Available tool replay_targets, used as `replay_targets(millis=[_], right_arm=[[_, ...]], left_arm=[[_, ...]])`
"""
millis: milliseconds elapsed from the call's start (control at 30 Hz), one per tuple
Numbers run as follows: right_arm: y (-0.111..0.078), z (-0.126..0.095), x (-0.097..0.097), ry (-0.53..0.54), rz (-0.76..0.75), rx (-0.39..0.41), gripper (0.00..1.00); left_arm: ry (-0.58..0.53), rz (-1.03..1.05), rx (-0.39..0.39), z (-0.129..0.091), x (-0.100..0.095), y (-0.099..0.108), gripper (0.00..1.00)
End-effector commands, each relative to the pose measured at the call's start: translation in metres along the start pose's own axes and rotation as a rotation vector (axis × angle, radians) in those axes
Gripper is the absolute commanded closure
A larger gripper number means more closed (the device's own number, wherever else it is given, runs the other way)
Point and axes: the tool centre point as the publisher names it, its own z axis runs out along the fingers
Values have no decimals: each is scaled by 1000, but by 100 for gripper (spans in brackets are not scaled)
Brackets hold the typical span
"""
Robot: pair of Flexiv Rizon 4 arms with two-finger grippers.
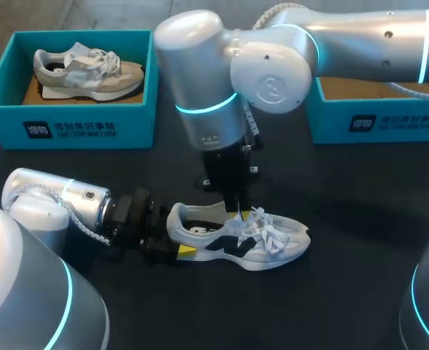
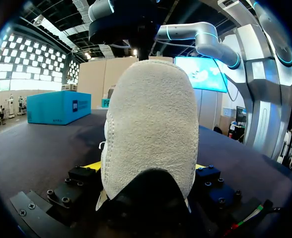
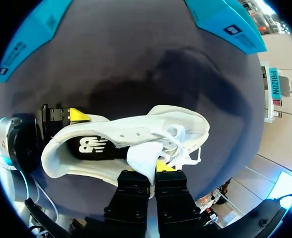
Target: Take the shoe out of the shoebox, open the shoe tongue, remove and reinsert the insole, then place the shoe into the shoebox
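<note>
Head view: left arm comes in low from the near-left corner, wrist lying almost flat along the table point(image 1: 346, 219). Left gripper point(image 1: 176, 235) is at the heel of the white shoe point(image 1: 258, 240), which sits upright on its sole mid-table with the toe pointing right. One yellow tip shows on the near side of the heel, the far finger is hidden behind it. Right arm reaches in from the upper right and drops straight down. Right gripper point(image 1: 236, 211) is at the shoe opening, in plain view below the arm's own links. Left shoebox point(image 1: 76, 127) holds a second shoe point(image 1: 87, 73). Right shoebox point(image 1: 375, 120) is partly covered by the arm, so its contents can't be made out.

Left wrist view: the heel of the shoe point(image 2: 148, 119) fills the frame, wedged between the fingers of the left gripper point(image 2: 146, 166). A yellow sliver shows on each side, clamped on the heel. The rest of the shoe is hidden behind the heel.

Right wrist view: right gripper point(image 3: 153, 168) is pointing down over the shoe point(image 3: 136, 134), fingers nearly together, pinching the tongue point(image 3: 140, 159). One yellow tip is visible, the other is covered by the tongue. Laces are bunched just ahead of the fingers. The left gripper's tip is against the heel.
</note>
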Motion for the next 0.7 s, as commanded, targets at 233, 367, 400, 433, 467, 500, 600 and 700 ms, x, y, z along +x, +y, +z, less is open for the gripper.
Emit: replay_targets(millis=[233,367,400,433,467,500,600,700], right_arm=[[-1,-5,-25,105,-83,-48,100],[-1,-7,-37,147,-114,-76,100],[-1,-7,-40,158,-118,-78,100],[-1,-6,-44,180,-131,-95,100],[-1,-5,-47,199,-142,-100,100],[-1,-4,-50,205,-140,-95,100],[0,-1,-57,255,-165,-120,100],[1,6,-65,304,-176,-133,100]], left_arm=[[1,-1,-1,-1,0,2,100],[1,-1,-1,-1,0,2,100],[1,-1,-1,-1,0,2,100],[1,-1,-1,-1,0,2,100],[1,-1,-1,-1,0,2,100],[1,-1,-1,-1,0,2,100],[1,-1,-1,-1,0,2,100],[1,-1,-1,-1,0,2,100]])
